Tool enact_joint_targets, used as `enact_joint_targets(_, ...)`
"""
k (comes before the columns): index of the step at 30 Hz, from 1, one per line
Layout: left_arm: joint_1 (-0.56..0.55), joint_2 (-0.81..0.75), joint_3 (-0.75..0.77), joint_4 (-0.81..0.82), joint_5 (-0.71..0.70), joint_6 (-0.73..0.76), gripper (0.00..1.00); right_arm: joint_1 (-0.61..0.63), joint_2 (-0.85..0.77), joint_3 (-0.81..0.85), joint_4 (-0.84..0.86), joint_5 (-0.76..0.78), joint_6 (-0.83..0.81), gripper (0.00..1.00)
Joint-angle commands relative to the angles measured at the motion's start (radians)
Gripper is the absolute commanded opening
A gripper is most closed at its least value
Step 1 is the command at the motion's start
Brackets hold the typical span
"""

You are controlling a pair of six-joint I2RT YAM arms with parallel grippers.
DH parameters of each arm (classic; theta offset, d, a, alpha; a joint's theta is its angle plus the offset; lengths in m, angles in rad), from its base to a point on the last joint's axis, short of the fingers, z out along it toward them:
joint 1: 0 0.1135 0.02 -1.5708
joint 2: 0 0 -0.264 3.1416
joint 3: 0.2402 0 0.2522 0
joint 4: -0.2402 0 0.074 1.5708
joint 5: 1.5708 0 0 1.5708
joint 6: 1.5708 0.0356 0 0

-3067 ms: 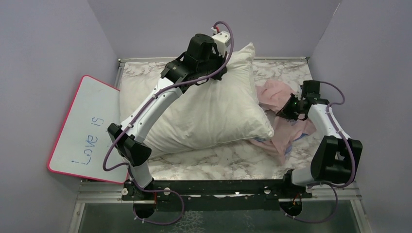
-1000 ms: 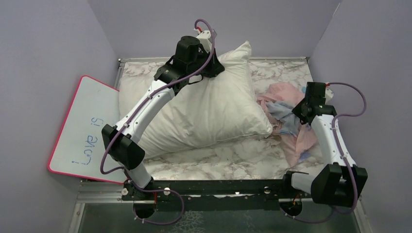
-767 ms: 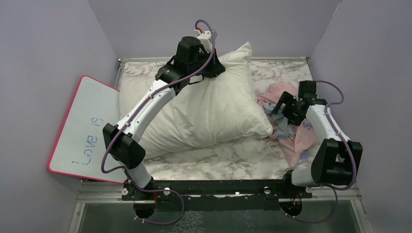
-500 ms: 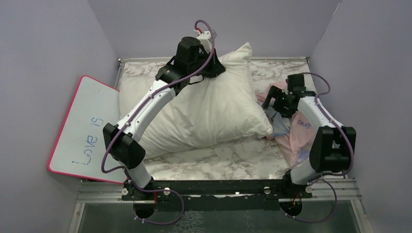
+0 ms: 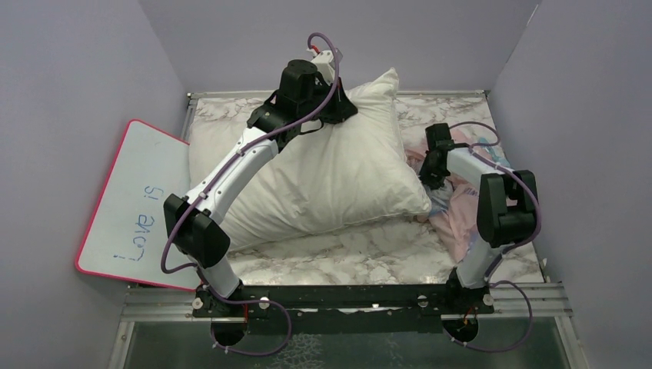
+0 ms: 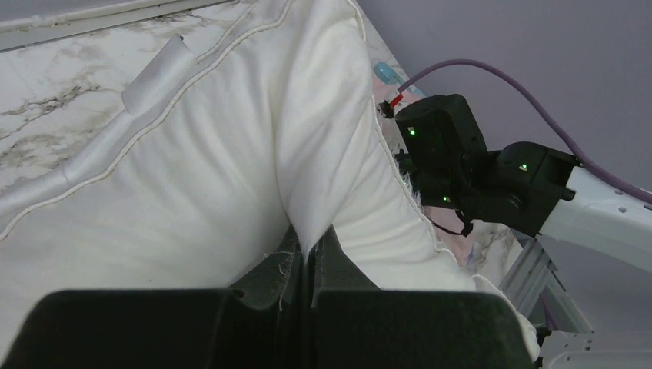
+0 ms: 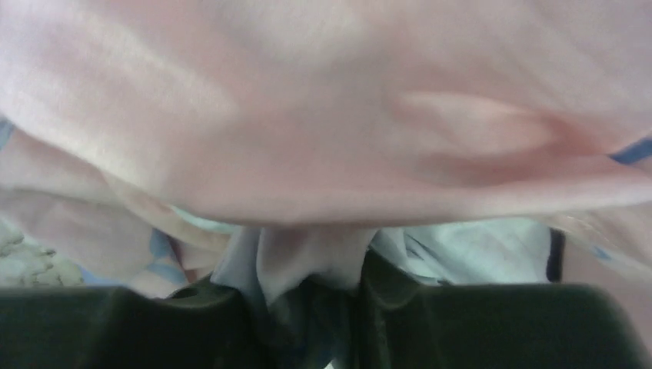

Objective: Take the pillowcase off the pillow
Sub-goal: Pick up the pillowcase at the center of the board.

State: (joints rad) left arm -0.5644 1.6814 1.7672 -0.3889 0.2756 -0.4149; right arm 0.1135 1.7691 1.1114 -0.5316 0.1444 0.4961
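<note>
The white pillow [image 5: 323,181] lies across the marble table, its far corner lifted. My left gripper [image 5: 343,110] is shut on a pinched fold of the pillow [image 6: 323,154] near that far corner; the jaws [image 6: 307,244] stand closed on white fabric. The pillowcase [image 5: 470,201], pink with pale blue patches, lies crumpled to the right of the pillow and off it. My right gripper [image 5: 429,175] is low over its left edge, next to the pillow's right side. In the right wrist view pink pillowcase cloth [image 7: 323,115] fills the frame and a fold hangs between the near-closed jaws [image 7: 311,290].
A pink-edged whiteboard [image 5: 134,204] with blue writing leans at the table's left edge. Purple walls close in on the left, back and right. Bare marble tabletop [image 5: 346,250] shows in front of the pillow. The right arm [image 6: 492,173] shows in the left wrist view.
My right arm has swung from the right side in toward the pillow's right edge. The left gripper has kept its hold and hardly moved.
</note>
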Motion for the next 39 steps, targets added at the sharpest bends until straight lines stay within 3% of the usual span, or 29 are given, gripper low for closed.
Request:
enact_joint_targets(1, 0.021, -0.056, -0.005, 0.05, 0.003, -0.012, 0.0, -0.012, -0.07, 0.02, -0.019, 0.116, 0.062, 0.14)
enact_joint_targets(2, 0.021, -0.056, -0.005, 0.05, 0.004, -0.012, 0.0, -0.02, -0.103, 0.034, -0.044, 0.124, 0.077, 0.03)
enact_joint_targets(3, 0.021, -0.054, -0.007, 0.05, 0.007, -0.01, 0.0, -0.033, -0.14, 0.058, -0.083, 0.118, 0.083, 0.01)
enact_joint_targets(10, 0.021, -0.038, -0.024, 0.044, 0.025, 0.003, 0.0, -0.167, -0.521, 0.208, -0.232, 0.291, 0.048, 0.0)
enact_joint_targets(17, 0.021, 0.008, 0.006, 0.062, 0.064, -0.007, 0.0, -0.173, -0.638, 0.407, -0.395, 0.513, -0.004, 0.01)
enact_joint_targets(20, 0.021, 0.035, 0.019, 0.073, 0.098, -0.017, 0.0, -0.173, -0.656, 0.401, -0.416, 0.523, -0.014, 0.01)
enact_joint_targets(25, 0.016, 0.13, 0.089, 0.081, 0.195, -0.047, 0.0, -0.174, -0.641, 0.21, -0.388, 0.567, 0.017, 0.03)
enact_joint_targets(30, -0.014, 0.23, 0.186, 0.084, 0.212, -0.071, 0.0, -0.198, -0.501, 0.104, -0.356, 0.32, 0.005, 0.09)
enact_joint_targets(33, -0.017, 0.297, 0.278, 0.073, 0.187, -0.075, 0.0, -0.199, -0.467, 0.084, -0.354, 0.277, 0.015, 0.1)
enact_joint_targets(35, -0.018, 0.378, 0.398, 0.037, 0.197, -0.073, 0.0, -0.199, -0.487, 0.079, -0.331, 0.254, -0.016, 0.19)
enact_joint_targets(39, -0.026, 0.527, 0.631, -0.02, 0.238, -0.082, 0.0, -0.198, -0.549, 0.102, -0.321, 0.239, -0.058, 0.25)
